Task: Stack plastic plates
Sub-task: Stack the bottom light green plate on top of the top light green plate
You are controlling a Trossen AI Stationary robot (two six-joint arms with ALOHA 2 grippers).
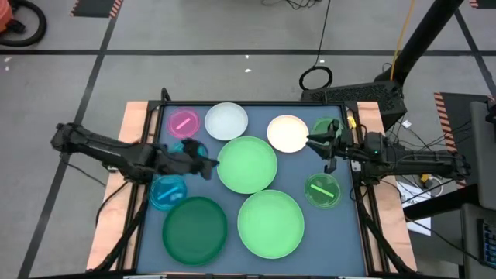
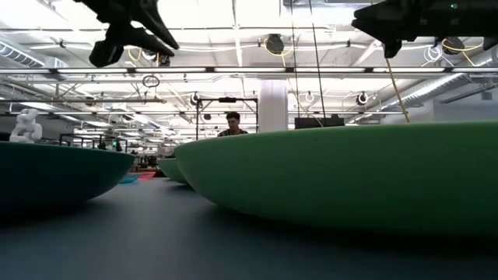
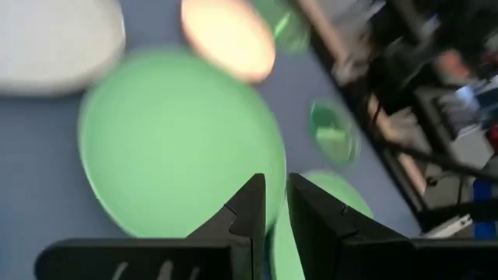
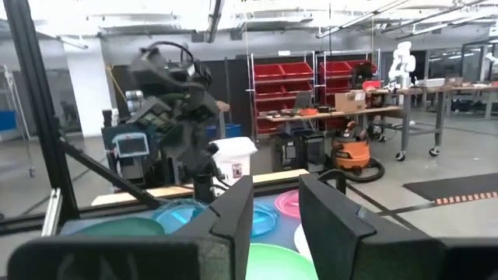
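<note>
Several round plastic plates lie flat on the blue mat. Large ones: a light green plate [image 1: 246, 164] in the middle, another light green plate [image 1: 270, 223] near the front, and a dark green plate [image 1: 194, 229]. Along the far side sit a white plate [image 1: 226, 121] and a cream plate [image 1: 287, 133]. Small ones: pink [image 1: 184, 122], blue [image 1: 167, 191], a second blue [image 1: 188, 147] partly under the left arm, green [image 1: 327, 126], and green with a stripe [image 1: 322, 191]. My left gripper [image 1: 208, 164] [image 3: 276, 204] hovers over the middle plate's left edge, open by a narrow gap. My right gripper [image 1: 316, 144] [image 4: 274, 206] hovers beside the cream plate, open and empty.
A black frame [image 1: 136, 155] borders the mat on the left and right. Both arms hang high above the table in the low view [image 2: 124, 31] [image 2: 397, 31]. Bare mat [image 1: 341, 240] shows at the near right corner. A person [image 2: 232, 123] stands far behind the table.
</note>
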